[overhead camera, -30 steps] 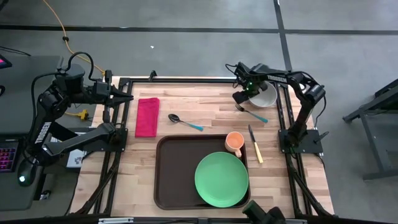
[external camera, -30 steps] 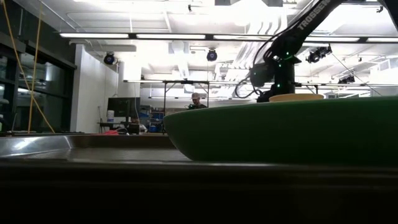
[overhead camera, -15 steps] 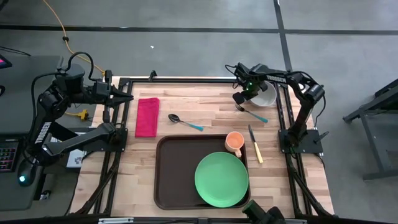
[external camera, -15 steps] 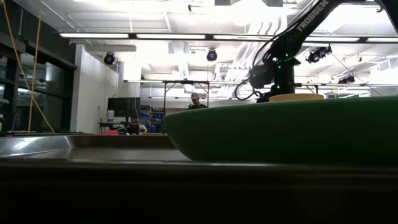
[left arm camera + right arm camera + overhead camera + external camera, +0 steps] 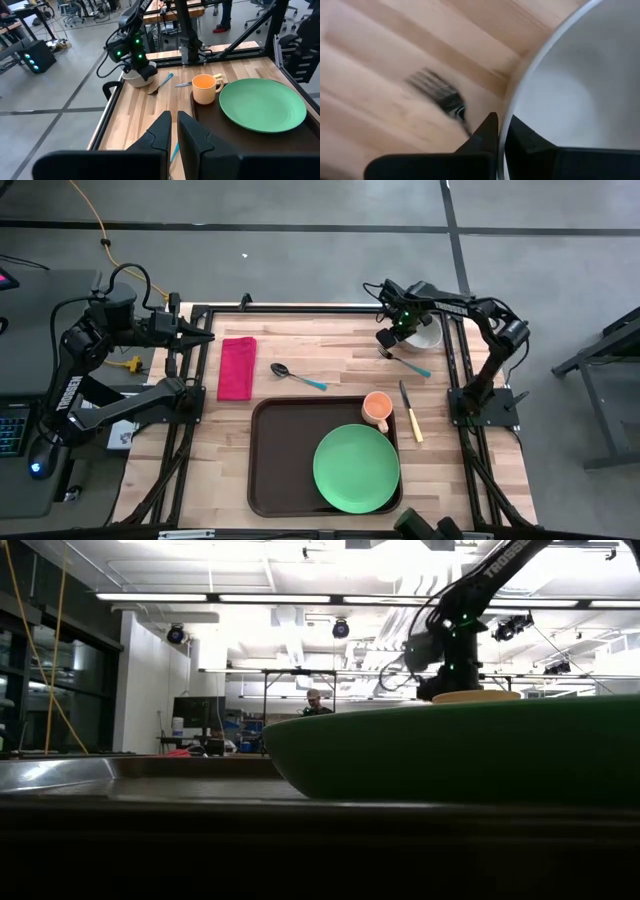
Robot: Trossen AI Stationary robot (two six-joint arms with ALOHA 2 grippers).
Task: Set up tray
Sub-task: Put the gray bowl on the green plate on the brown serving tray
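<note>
A dark brown tray [image 5: 275, 450] lies at the table's near middle. It holds a green plate [image 5: 356, 469] and an orange cup [image 5: 377, 409]. A white bowl [image 5: 428, 337] stands at the far right, and my right gripper [image 5: 392, 338] is shut on its left rim. Beside the bowl lies a fork [image 5: 405, 362]. A knife [image 5: 411, 412], a spoon [image 5: 297, 376] and a red napkin [image 5: 237, 367] lie on the wood. My left gripper [image 5: 205, 337] waits slightly open at the far left edge with nothing in it. My right gripper pinches the bowl's rim [image 5: 503, 120] on the side toward the table's left, one finger inside the bowl [image 5: 522, 137] and one outside [image 5: 487, 131]. The fingers come from above, pointing down. Whether the bowl's base stands on the wood, I cannot tell.
The fork's tines [image 5: 437, 90] lie right beside the outer finger. Black frame rails [image 5: 455, 365] run along the table's left, right and far edges. Bare wood shows between the napkin and the bowl. People and desks show in the room beyond the table.
My right gripper has shut on the bowl's rim, and its arm has shifted slightly toward the table's right edge. The bowl has stayed at about the same spot.
</note>
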